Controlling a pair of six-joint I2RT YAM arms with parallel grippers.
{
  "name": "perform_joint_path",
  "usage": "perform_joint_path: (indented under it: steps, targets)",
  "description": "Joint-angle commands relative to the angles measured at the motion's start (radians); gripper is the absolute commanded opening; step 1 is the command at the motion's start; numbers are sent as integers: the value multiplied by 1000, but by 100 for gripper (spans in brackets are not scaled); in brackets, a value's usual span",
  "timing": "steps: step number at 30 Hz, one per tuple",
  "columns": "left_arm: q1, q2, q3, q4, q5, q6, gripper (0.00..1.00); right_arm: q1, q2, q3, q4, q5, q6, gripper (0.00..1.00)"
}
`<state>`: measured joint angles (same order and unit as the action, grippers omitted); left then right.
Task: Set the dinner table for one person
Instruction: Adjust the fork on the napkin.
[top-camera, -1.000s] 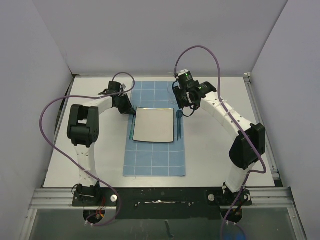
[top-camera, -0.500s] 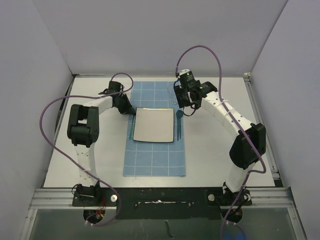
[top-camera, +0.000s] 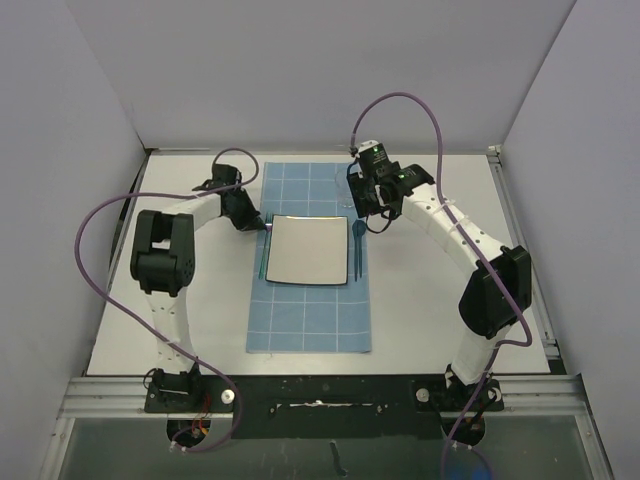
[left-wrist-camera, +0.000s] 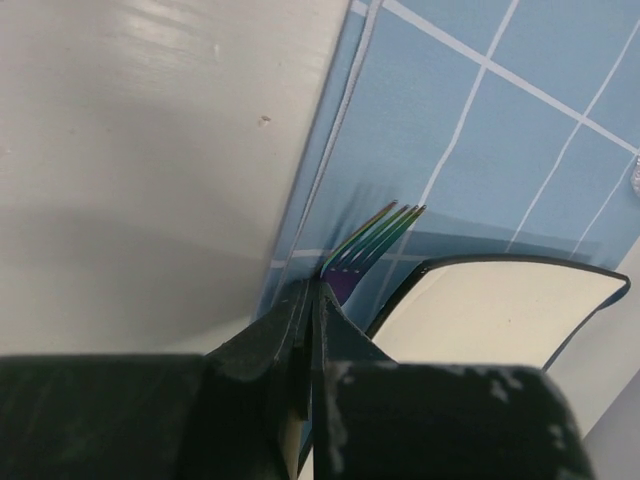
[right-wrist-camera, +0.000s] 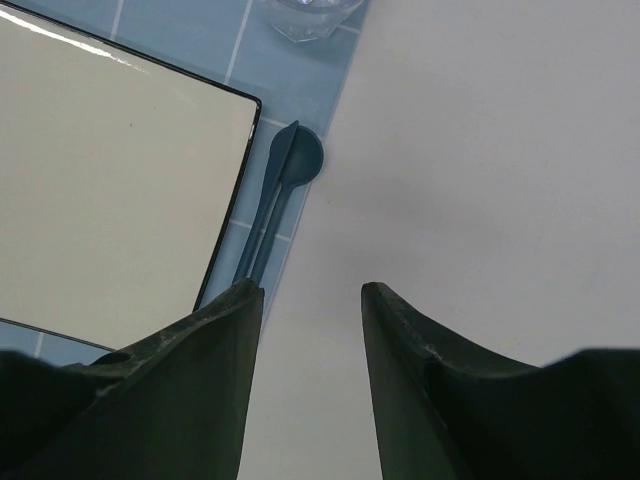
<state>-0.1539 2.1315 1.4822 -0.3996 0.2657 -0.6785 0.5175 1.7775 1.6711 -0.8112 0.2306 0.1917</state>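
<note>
**Fork pinched at the plate's left edge**

The left end effector is clamped shut on the fork, whose tines poke out over the blue mat beside the plate. The right end effector hangs with its fingers apart over the bare white table, just right of the spoon.

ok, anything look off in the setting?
Nothing spilled or damaged. One oddity: right of the plate, the tip of the blue knife overlaps the bowl of the blue spoon, at the mat edge. The fork is clamped in the left gripper.
</note>
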Motion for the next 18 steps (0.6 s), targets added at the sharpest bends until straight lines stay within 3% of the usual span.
perform_joint_path:
  steps: [1,5,10,18]
  targets:
    - [18,-25,-66,-108,-169,31,0,-5,-41,0,45,-13,11,45]
    - [16,-73,-77,-141,-241,44,2,-7,-53,-13,52,-26,15,45]
    - [-33,-134,-83,-208,-413,63,27,-8,-72,-34,58,-39,23,45]
    - [-131,-218,-111,-288,-616,59,27,-9,-126,-84,73,-42,36,45]
